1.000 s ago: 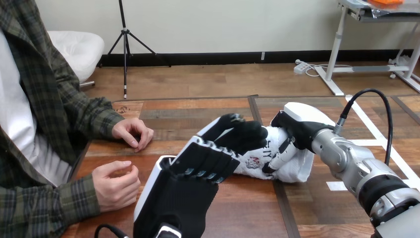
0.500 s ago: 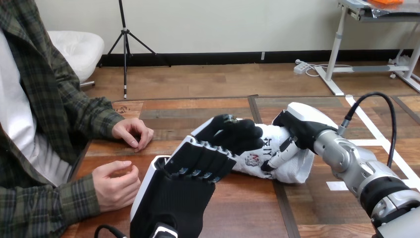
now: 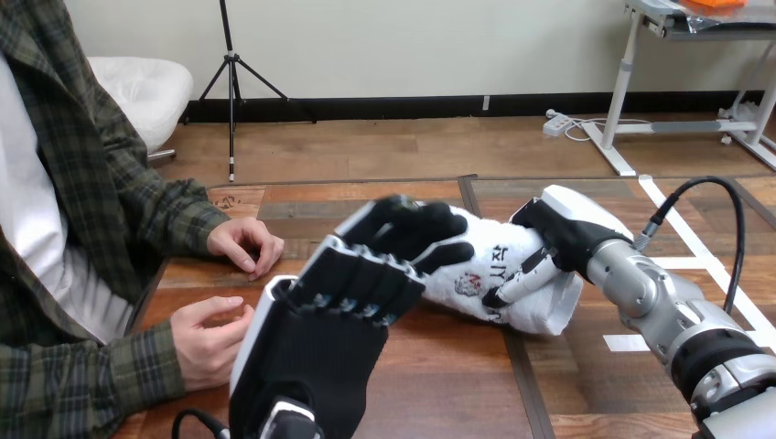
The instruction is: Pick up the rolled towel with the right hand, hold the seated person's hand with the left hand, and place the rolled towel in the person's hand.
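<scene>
Right hand (image 3: 560,229) wrapped round the white rolled towel (image 3: 494,265), just behind the raised left hand (image 3: 307,366).

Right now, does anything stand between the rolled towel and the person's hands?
Yes: in the head view the left hand, open and raised, sits between the rolled towel, gripped by the right hand, and the person's nearer hand.

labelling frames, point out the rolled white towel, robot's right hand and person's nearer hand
rolled white towel (image 3: 549,311), head view, its right end
robot's black-and-white right hand (image 3: 576,208), head view, its back shell
person's nearer hand (image 3: 210,347), head view, its middle
</scene>
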Available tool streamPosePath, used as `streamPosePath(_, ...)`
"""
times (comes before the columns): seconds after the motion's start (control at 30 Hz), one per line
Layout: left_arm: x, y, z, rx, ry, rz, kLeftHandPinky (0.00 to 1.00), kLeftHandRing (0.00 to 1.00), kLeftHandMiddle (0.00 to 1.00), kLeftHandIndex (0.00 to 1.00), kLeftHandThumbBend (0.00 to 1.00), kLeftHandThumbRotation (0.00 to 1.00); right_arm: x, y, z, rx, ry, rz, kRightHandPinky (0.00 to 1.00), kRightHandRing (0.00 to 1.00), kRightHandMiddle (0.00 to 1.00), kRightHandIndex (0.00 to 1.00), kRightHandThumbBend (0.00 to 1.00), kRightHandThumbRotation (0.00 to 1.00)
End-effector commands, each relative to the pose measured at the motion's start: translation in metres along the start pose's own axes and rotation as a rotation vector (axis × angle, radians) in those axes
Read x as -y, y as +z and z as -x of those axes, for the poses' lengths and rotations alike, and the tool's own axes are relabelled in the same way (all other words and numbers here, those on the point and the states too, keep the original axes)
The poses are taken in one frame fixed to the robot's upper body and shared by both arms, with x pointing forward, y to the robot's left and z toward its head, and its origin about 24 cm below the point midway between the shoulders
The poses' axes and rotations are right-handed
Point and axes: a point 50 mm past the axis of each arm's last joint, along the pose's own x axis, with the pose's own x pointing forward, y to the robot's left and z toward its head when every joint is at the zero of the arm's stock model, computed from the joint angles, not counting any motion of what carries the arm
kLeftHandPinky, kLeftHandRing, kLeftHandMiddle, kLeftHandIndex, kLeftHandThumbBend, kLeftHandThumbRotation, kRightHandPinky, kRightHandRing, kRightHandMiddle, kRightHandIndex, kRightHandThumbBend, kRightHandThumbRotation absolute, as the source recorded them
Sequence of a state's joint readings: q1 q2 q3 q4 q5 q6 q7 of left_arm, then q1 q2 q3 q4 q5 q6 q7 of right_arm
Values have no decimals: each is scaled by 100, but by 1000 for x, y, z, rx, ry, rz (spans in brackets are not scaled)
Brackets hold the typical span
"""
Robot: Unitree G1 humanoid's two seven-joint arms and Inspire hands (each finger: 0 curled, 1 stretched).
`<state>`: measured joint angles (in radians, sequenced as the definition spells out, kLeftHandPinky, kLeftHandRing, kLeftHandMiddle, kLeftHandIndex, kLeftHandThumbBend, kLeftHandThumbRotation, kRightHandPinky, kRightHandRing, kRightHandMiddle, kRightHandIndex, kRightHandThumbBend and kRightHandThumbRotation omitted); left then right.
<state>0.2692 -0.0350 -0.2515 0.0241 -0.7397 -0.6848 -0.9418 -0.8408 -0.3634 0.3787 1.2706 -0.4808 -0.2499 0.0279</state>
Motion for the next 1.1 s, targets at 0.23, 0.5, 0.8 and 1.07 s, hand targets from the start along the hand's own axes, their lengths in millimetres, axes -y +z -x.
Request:
streamPosePath(0.23,15,15,31,-21,106,63,84,88,87,86,100,52,54,2,5,70,-198,-114,27,31,36,35,77,0)
streamPosePath(0.5,15,16,29,12,95,70,84,89,88,87,100,51,62,-2,9,90,-236,-162,26,30,34,34,77,0)
streamPosePath(0.8,15,18,27,36,82,82,82,88,87,86,100,47,69,-5,13,109,-284,-164,26,30,34,34,76,0)
streamPosePath(1.07,13,20,29,41,79,67,82,87,86,86,100,46,74,-7,16,121,-314,-188,25,29,33,33,76,0)
